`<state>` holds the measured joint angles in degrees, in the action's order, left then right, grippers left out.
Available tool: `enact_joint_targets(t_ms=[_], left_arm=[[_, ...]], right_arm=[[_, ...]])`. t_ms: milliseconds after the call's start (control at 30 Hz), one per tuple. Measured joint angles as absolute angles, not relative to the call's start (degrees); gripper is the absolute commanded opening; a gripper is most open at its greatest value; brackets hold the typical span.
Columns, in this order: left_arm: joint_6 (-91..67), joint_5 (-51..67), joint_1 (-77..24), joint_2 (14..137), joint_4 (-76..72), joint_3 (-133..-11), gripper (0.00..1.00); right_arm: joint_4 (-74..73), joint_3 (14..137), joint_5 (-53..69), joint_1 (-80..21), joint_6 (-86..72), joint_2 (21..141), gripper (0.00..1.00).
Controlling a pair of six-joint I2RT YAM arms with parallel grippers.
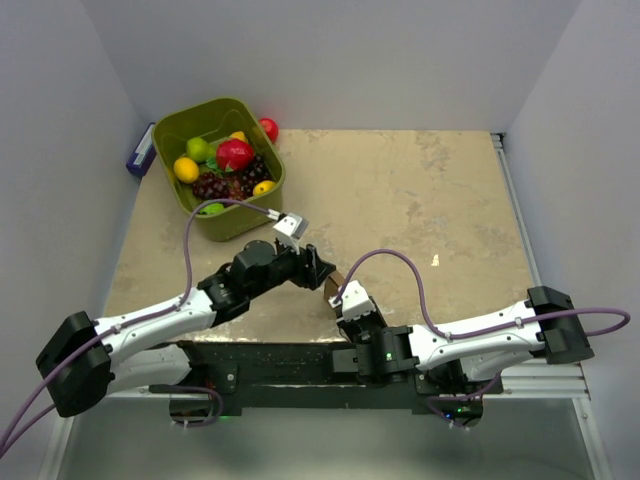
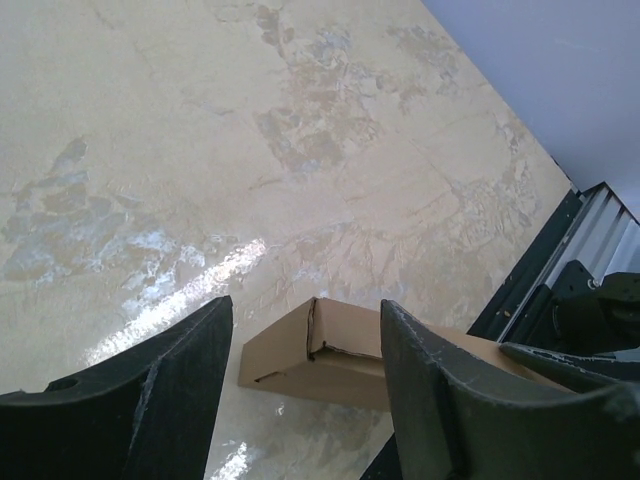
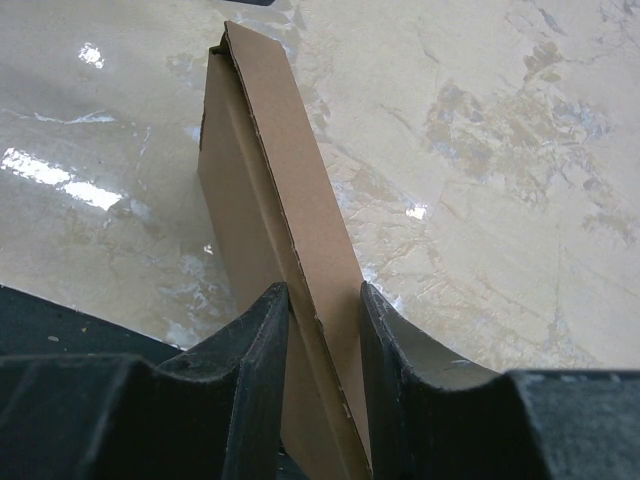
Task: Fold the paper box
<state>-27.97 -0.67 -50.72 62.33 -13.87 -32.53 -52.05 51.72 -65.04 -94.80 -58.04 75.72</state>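
The paper box (image 2: 300, 352) is a small brown cardboard box, folded shut, held just above the tabletop near its front edge. My right gripper (image 3: 322, 295) is shut on the box (image 3: 268, 190), one finger on each face of its narrow side. In the top view only a brown corner of the box (image 1: 337, 279) shows between the two grippers. My left gripper (image 2: 305, 305) is open, its fingers (image 2: 170, 385) straddling the box's end without touching it. From above, the left gripper (image 1: 312, 268) sits just left of the right gripper (image 1: 343, 293).
An olive-green bin (image 1: 262, 205) full of toy fruit stands at the table's back left. A red ball (image 1: 269, 128) lies behind it and a blue-and-white item (image 1: 140, 152) to its left. A black rail (image 1: 270, 358) runs along the near edge.
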Motion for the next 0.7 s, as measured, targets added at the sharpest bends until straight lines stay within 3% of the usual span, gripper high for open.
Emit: enact_joint_targets(t_ms=[267, 433, 700], left_arm=[[-28.1, 3.5, -48.9, 67.4, -19.6, -31.2, 0.63], [-29.3, 5.8, -48.8, 69.5, -22.8, -29.1, 0.54], [-31.2, 7.5, -48.7, 69.9, -31.3, -24.6, 0.42]], right_arm=[[-52.1, 51.7, -65.0, -94.8, -58.0, 75.7, 0.34], [-52.0, 51.7, -65.0, -94.8, -58.1, 75.7, 0.34], [-51.8, 51.4, -64.9, -94.8, -58.5, 75.7, 0.47]])
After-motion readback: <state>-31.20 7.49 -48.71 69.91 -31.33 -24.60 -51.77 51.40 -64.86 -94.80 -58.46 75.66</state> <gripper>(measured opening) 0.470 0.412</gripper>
